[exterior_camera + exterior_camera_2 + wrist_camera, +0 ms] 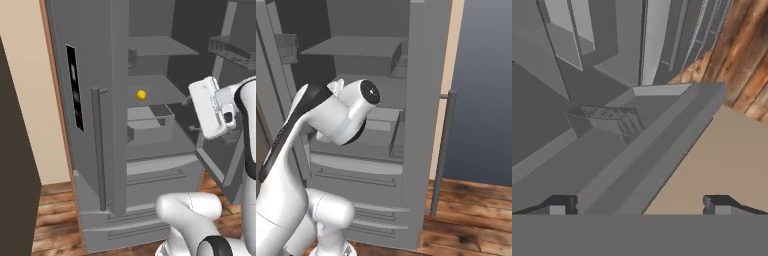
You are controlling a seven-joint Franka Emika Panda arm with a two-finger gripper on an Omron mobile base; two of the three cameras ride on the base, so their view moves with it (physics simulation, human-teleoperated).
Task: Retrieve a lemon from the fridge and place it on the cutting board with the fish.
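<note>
The lemon (141, 94) is a small yellow fruit lying on a middle shelf inside the fridge (90, 60), whose right door hangs open and the left door is open too. My gripper (190, 114) hovers to the right of the lemon, at about shelf height and apart from it, pointing left across the fridge's front. In the hand view the gripper (639, 207) is open wide with nothing between its dark fingertips (559, 205). From the right base view my own arm blocks the shelf of the fridge (426, 100). The cutting board and the fish are out of view.
The open right fridge door (235, 50) with its wire bins stands just right of my hand. A clear drawer (150, 122) sits below the lemon's shelf. A dark brown cabinet (15, 150) stands at the left, over wooden floor (55, 215).
</note>
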